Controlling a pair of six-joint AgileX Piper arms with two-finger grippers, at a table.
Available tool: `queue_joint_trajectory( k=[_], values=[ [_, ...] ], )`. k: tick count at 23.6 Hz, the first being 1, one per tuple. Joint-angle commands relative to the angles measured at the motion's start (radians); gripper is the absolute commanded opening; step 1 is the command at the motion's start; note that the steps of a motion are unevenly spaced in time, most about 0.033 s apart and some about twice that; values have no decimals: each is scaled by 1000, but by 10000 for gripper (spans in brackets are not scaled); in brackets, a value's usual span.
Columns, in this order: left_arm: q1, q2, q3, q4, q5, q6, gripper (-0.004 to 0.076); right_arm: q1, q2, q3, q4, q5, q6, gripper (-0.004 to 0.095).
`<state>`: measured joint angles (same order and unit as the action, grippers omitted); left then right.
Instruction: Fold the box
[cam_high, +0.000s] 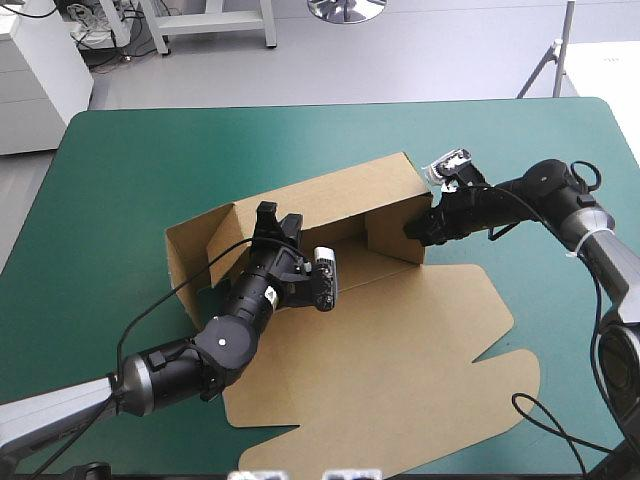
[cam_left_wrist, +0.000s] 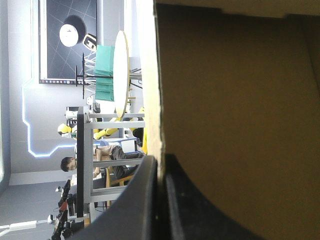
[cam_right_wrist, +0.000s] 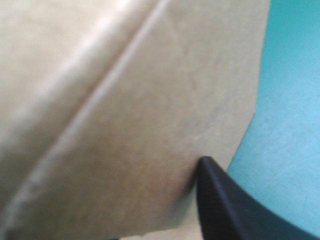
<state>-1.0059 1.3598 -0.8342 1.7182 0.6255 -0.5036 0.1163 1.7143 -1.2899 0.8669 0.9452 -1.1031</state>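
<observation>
The brown box (cam_high: 340, 195) stands mid-table with its long back wall raised, a side wall (cam_high: 192, 258) up at the left and a short wall (cam_high: 392, 238) up at the right. Its lid (cam_high: 400, 350) lies flat toward the front edge. My left gripper (cam_high: 272, 218) reaches in from the front and is shut on the back wall's top edge; the left wrist view shows the board (cam_left_wrist: 235, 125) pinched between both black fingers (cam_left_wrist: 159, 159). My right gripper (cam_high: 412, 230) is at the right wall's outer end. There, one black finger (cam_right_wrist: 215, 195) presses on the board (cam_right_wrist: 125, 125); the other is hidden behind it.
Teal-green cover (cam_high: 130, 160) lies bare around the box on the left, far and right sides. The flat lid takes up most of the front right. A strip of cover (cam_right_wrist: 290, 100) shows beside the right wall.
</observation>
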Motion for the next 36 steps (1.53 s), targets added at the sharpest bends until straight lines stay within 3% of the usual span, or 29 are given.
queue_joint_trajectory(
  k=[1,9,15,17,19,22,23,30,36],
  values=[
    [-2,-31,-23,56,6,-8,-10,1,-46,-19,67,41,-20,-14],
    [-2,-31,-23,56,6,-8,-10,1,-51,-19,192,33,-86,-4],
    [-2,-31,-24,56,8,-8,4,1,-51,-19,189,33,-90,-4],
    [-2,-31,-24,56,8,-8,40,1,-51,-19,189,33,-70,-4],
    [-2,-31,-24,56,6,-8,128,1,-51,-19,189,22,-41,-4],
    [-2,-31,-24,56,6,-8,293,1,-51,-23,192,-68,-19,-4],
    [-2,-31,-24,56,6,-10,305,1,-51,-23,192,-94,-5,-3],
    [-11,-31,-26,56,-52,-11,312,1,-51,-23,192,-235,1,-3],
    [-115,-31,-26,56,24,-8,312,1,-51,-23,199,-306,8,-3]
  ],
)
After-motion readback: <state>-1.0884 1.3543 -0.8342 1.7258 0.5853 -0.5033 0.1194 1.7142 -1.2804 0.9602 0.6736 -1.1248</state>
